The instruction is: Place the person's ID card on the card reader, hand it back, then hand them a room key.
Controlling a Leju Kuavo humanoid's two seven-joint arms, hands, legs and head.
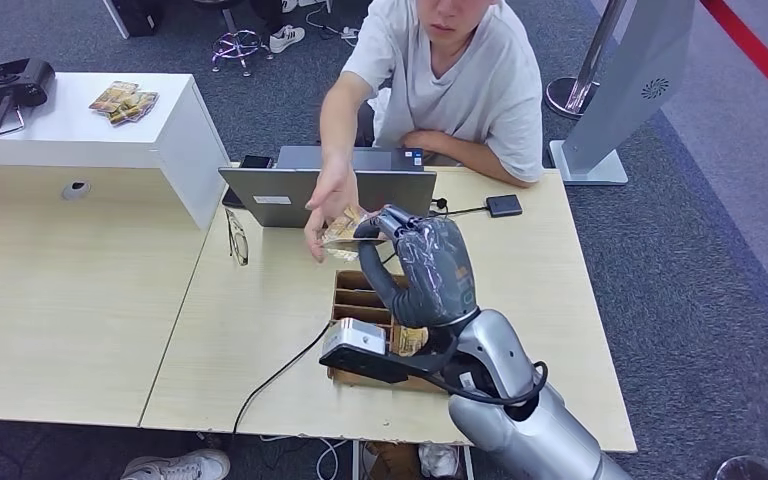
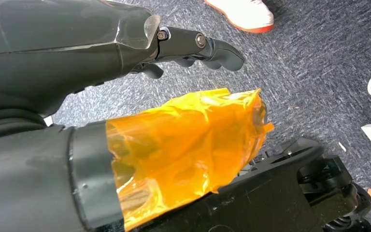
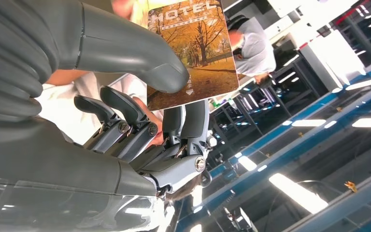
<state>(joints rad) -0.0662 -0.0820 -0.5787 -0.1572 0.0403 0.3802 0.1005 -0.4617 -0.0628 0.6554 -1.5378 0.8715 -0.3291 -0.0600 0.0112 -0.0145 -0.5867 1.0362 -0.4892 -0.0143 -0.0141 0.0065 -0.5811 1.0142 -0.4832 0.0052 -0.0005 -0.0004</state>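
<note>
Pinching a room key point(image 3: 193, 50) — an autumn-tree card printed "HOTEL" — between thumb and fingers, the right hand point(image 1: 430, 265) is raised over the far end of the wooden card tray point(image 1: 352, 297) on the pale table point(image 1: 550, 300). The person's hand point(image 1: 330, 210) reaches over the laptop point(image 1: 290, 195) and touches the card's far side. The right arm's grey wrist camera is over the tray's near end. The left hand point(image 2: 193, 46) hangs above carpet, fingers loosely curled, holding nothing.
</note>
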